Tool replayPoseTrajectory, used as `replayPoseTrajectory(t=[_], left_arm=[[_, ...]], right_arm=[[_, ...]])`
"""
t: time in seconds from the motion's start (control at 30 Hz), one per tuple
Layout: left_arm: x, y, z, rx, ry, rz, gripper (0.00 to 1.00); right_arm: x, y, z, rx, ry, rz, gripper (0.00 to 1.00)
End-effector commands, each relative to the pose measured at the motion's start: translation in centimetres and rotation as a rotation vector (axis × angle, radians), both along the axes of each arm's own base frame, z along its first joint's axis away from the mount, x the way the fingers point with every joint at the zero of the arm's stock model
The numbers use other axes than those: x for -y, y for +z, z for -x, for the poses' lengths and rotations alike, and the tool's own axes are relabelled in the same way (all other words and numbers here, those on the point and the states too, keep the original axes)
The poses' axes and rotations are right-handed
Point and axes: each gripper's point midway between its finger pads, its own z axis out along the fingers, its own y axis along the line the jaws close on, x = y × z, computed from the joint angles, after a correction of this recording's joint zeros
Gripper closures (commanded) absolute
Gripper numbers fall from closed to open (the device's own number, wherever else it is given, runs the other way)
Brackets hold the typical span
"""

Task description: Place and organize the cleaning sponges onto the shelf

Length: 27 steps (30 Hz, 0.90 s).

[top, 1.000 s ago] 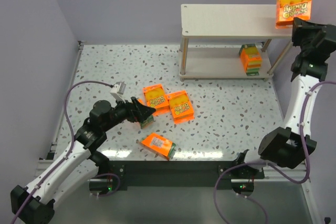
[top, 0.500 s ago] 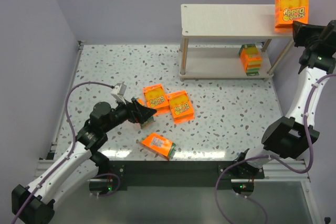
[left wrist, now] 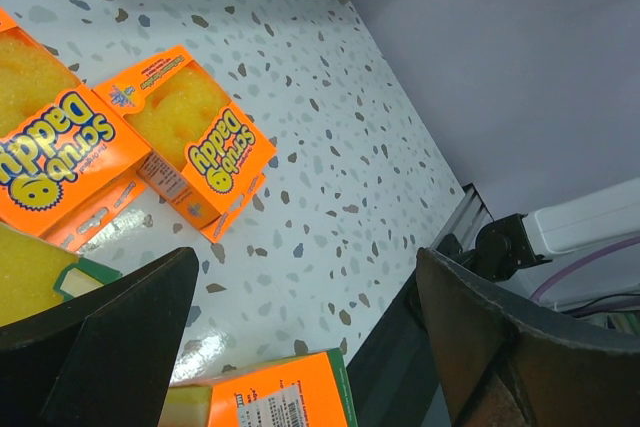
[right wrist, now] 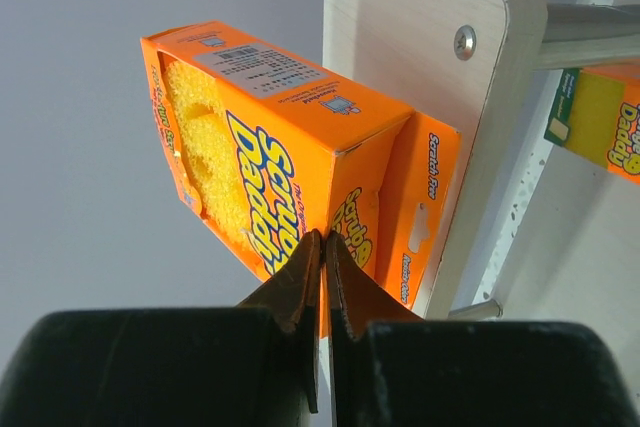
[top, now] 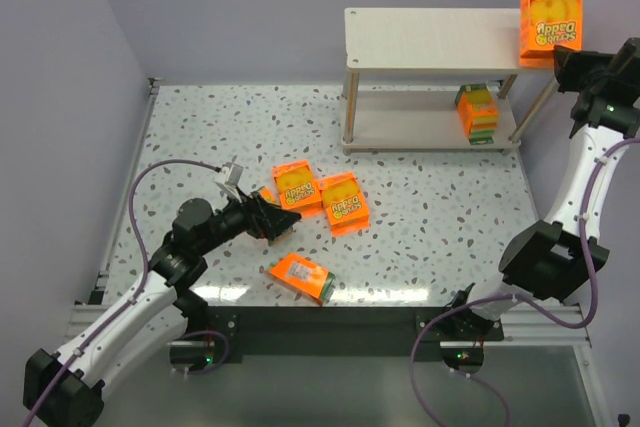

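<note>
"Orange pack [top: 549, 12], status?"
"Upright at the shelf [top: 430, 25] top board's 3 o'clock end, pinched tight by right gripper [right wrist: 322, 244]."
"Left gripper [top: 285, 215]?"
"Jaws spread wide at loose packs' [top: 345, 202] 9 o'clock."

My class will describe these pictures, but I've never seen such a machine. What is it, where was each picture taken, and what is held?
Two robot arms are bolted at the near edge of a speckled table. The wide picture looks down from above; the other two come from a camera on each wrist. Four orange sponge packs lie on the table; a fifth pack stands on the lower board of the shelf. The right pincer is shut on the sixth pack at the top board's right end. The left pincer is open, raised above the table packs' left side.
</note>
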Motion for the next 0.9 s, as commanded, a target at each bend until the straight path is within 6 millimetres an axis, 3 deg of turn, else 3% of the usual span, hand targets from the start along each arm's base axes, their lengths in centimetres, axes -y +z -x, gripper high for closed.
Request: replayPoseTrajectory(t=[0.0, 0.13, 0.3, 0.5, 0.6, 0.73, 0.8, 0.87], left_arm=[[0.4, 1.3, 0.2, 0.044, -0.026, 0.045, 0.04], [0.4, 1.3, 0.3, 0.045, -0.029, 0.048, 0.04], [0.3, 1.1, 0.4, 0.043, -0.024, 0.047, 0.04], [0.1, 0.9, 0.4, 0.038, -0.015, 0.044, 0.04], [0.0, 1.0, 0.5, 0.041, -0.012, 0.045, 0.04], [-0.1, 1.4, 0.5, 0.051, -0.007, 0.05, 0.03], [-0.1, 1.8, 0.5, 0.058, -0.005, 0.049, 0.03], [-0.2, 2.1, 0.4, 0.061, 0.003, 0.048, 0.03]], right_arm=[[-0.4, 1.0, 0.1, 0.009, 0.005, 0.012, 1.0], [-0.5, 0.4, -0.3, -0.005, 0.008, 0.007, 1.0], [-0.7, -0.4, -0.5, -0.022, 0.012, -0.001, 0.8], [-1.1, -0.7, -0.9, -0.022, 0.024, -0.001, 0.66], [-1.1, 0.5, -0.3, 0.011, 0.008, 0.023, 0.61], [-1.7, 4.2, 1.1, 0.106, -0.003, 0.079, 0.57], [-2.3, 6.8, 2.8, 0.171, -0.016, 0.13, 0.55], [-3.1, 8.0, 4.1, 0.205, -0.01, 0.163, 0.53]])
